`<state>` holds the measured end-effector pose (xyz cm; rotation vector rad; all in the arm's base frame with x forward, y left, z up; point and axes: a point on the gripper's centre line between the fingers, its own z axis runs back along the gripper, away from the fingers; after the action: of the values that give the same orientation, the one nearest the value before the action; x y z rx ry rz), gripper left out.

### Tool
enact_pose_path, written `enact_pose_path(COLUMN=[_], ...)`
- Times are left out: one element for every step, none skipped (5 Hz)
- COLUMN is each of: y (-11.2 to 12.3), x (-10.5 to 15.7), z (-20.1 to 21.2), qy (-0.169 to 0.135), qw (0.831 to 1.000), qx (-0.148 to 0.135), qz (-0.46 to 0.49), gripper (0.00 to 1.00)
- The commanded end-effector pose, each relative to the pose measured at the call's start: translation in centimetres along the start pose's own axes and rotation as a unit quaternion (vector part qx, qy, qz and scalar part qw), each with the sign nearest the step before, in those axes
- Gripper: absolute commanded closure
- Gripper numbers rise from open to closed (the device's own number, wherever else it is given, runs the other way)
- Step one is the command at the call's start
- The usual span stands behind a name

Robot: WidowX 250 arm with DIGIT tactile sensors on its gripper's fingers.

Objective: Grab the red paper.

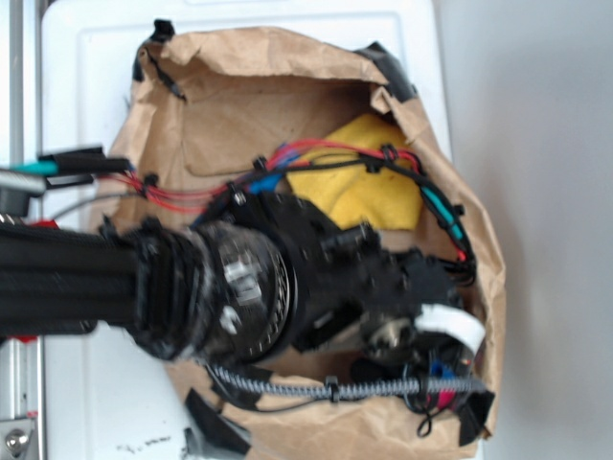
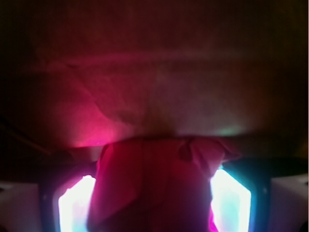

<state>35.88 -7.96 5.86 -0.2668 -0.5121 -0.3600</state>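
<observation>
Red paper (image 2: 154,186): fills the lower middle of the wrist view, wrinkled, sitting between the two fingers; a red speck at the bag's lower right edge in the exterior view may be the same wad.
Gripper (image 2: 154,203): clenched on the red paper; the bright finger pads (image 2: 75,205) press its left and right flanks.
Brown paper bag (image 1: 239,86): lies open on a white surface (image 1: 96,57); the arm (image 1: 124,278) reaches in from the left, and its wrist covers most of the interior.
Yellow cloth (image 1: 364,182): inside the bag, upper middle, partly behind red and black cables (image 1: 330,153).
Bag wall, wrist view: dim brown behind the wad, tinted pink.
</observation>
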Motion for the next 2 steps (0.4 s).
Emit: enact_pose_path(y=[3.6, 4.1], x=[2.2, 1.5], z=[11.7, 13.7], qy=[-0.04, -0.028], qw=[0.993, 0.994], qx=[-0.111, -0.103], qz=[0.026, 0.021], gripper=[1.0, 1.0])
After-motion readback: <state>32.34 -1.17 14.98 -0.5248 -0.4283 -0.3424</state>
